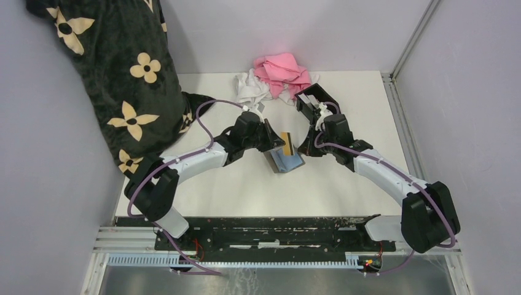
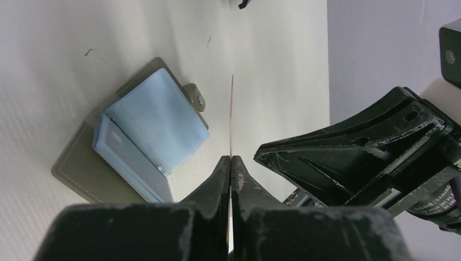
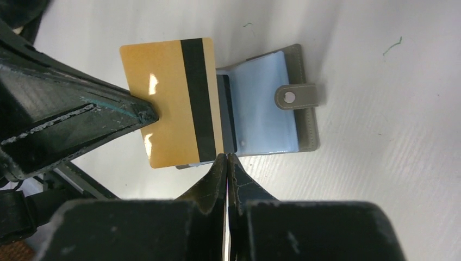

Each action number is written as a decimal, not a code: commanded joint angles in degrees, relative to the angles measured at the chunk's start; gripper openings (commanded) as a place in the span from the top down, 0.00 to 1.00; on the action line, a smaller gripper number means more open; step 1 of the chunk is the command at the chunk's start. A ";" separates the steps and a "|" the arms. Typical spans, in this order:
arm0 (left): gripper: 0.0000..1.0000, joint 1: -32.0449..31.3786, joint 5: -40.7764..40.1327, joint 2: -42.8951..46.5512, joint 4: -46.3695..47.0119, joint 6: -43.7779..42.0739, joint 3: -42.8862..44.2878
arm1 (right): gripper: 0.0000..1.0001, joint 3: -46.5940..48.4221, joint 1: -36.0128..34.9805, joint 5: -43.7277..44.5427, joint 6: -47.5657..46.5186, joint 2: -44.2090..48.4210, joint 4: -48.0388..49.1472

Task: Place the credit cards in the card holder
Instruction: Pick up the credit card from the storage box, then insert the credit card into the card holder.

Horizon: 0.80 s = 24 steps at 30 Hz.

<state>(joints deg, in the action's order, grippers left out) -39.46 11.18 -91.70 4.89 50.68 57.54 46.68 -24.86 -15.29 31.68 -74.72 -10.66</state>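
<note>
**Orange card pinched over the open wallet**

Nearest you, mid-table (image 1: 246,190), the grey folding wallet (image 3: 307,125) lies open and flat, its light blue pockets facing up and its snap tab sticking out to one side.

Just above and beyond it you have the orange credit card (image 3: 163,103). It is a thin, glossy tan-orange rectangle with rounded corners and a black magnetic stripe across one face. It is held up off the table, on edge over the wallet. Your left gripper (image 2: 231,160) is clamped on one edge of it, fingers pressed flat against both faces.

Your right gripper (image 3: 226,159) has its fingers pressed together, and the tips sit at the card's lower corner. You cannot tell from here whether they touch it.

Farther back, right of centre, the black open-topped box stands partly behind your right arm. At the far edge, just beside the box, lie a white cloth (image 1: 250,87) and a pink cloth (image 1: 282,69). A black floral fabric (image 1: 117,74) hangs at the far left.
</note>
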 commanded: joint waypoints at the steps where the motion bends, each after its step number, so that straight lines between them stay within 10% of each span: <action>1: 0.97 -1.83 -9.36 -0.43 2.50 5.94 -1.66 | 0.99 -1.04 -0.58 3.60 -0.66 -0.66 3.58; 24: 0.97 -5.10 -20.73 -1.12 0.39 10.21 -7.94 | 0.99 -1.94 -2.49 5.00 -1.64 -10.03 7.97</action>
<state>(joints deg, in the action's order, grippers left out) -44.23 -7.49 -94.41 3.40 59.27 50.48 44.75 -26.63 -11.29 30.79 -84.12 -6.24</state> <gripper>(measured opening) 0.043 0.015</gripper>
